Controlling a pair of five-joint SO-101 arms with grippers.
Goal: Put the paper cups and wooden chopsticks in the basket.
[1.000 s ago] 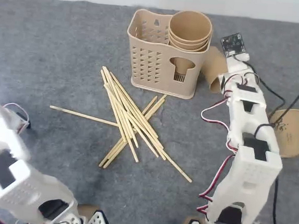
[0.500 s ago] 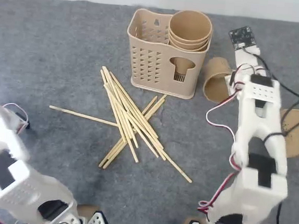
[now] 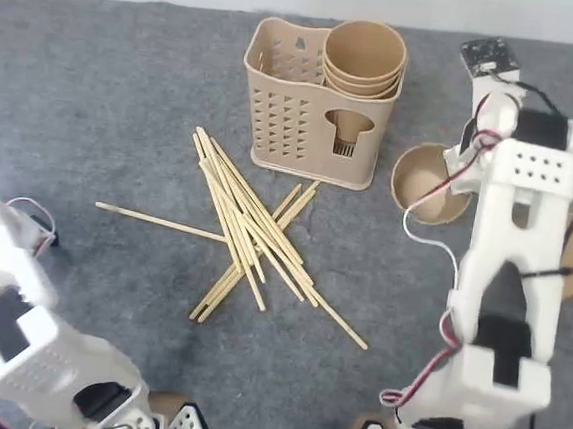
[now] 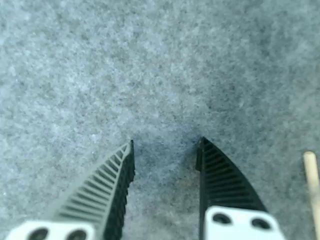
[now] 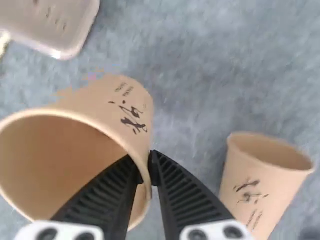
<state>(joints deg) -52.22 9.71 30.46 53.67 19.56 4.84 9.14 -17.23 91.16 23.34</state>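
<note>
Paper cup point(image 3: 422, 182) gripped at its rim, just beside basket point(image 3: 286, 124).
You're pinching a light, likely crushable wall with right jaws; left jaws are hanging open over worktop point(image 4: 150, 60).

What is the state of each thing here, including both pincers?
Basket: upright, partly filled.
Stacked cups: nested inside the basket.
Right pincer: shut on the held cup.
Held cup: pinched at its rim.
Other cup: loose on the carpet, outside the basket.
Chopsticks: scattered on the carpet, outside the basket.
Left pincer: open, over bare carpet.
</note>
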